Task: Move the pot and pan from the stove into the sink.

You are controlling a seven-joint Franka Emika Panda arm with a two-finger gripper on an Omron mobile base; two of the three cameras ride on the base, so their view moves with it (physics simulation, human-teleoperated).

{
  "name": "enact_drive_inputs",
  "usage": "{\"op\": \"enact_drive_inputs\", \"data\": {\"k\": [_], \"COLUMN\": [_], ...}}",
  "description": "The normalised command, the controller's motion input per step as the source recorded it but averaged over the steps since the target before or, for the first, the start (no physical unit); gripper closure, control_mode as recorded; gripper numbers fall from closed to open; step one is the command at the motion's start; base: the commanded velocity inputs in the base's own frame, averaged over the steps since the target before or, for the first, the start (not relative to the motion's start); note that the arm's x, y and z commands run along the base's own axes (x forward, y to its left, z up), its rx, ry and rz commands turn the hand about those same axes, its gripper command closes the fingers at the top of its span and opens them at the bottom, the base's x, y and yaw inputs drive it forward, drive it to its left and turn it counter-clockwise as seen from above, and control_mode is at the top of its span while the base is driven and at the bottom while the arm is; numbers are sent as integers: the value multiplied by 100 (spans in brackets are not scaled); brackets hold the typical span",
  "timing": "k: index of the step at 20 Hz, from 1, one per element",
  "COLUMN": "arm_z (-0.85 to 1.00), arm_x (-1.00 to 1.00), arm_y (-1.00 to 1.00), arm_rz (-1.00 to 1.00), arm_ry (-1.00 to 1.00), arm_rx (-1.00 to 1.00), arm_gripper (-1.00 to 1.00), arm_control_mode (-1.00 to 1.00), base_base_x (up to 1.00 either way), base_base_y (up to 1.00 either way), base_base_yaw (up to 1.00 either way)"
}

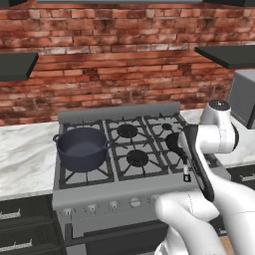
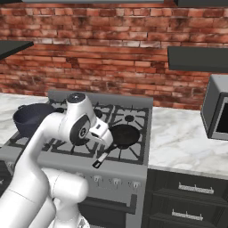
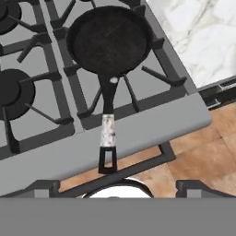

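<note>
The small black pan (image 3: pixel 109 40) rests on the front right burner of the grey stove (image 3: pixel 138 124). Its thin handle (image 3: pixel 108 133) with a silvery tip points over the stove's front edge. My gripper (image 3: pixel 118 188) hovers above that handle end, open wide, with nothing between its fingertips (image 3: pixel 44 186). In the base views the arm covers part of the pan (image 2: pixel 125 135). The deep blue-grey pot (image 1: pixel 82 148) stands on the front left burners, well away from the hand. The sink is out of view.
White marble counter (image 2: pixel 187 138) runs to the right of the stove, with a grey microwave (image 2: pixel 218 111) at its far end. More counter (image 1: pixel 25 154) lies to the left. Dark shelves (image 2: pixel 198 58) hang on the brick wall. Tiled floor (image 3: pixel 203 152) shows below the stove's front.
</note>
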Motion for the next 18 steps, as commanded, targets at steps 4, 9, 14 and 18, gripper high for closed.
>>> {"op": "enact_drive_inputs", "data": {"k": [4, 9, 14, 18], "arm_z": [-51, -53, -51, -49], "arm_x": [7, 11, 11, 9], "arm_y": [-1, 0, -2, -6], "arm_rz": [2, 1, 1, 0], "arm_ry": [0, 0, 0, 0], "arm_rx": [0, 0, 0, 0], "arm_gripper": [-100, -100, -100, -100], "arm_control_mode": [-100, -100, -100, -100], "base_base_x": [0, 0, 0, 0], "base_base_y": [0, 0, 0, 0], "base_base_yaw": [0, 0, 0, 0]}}
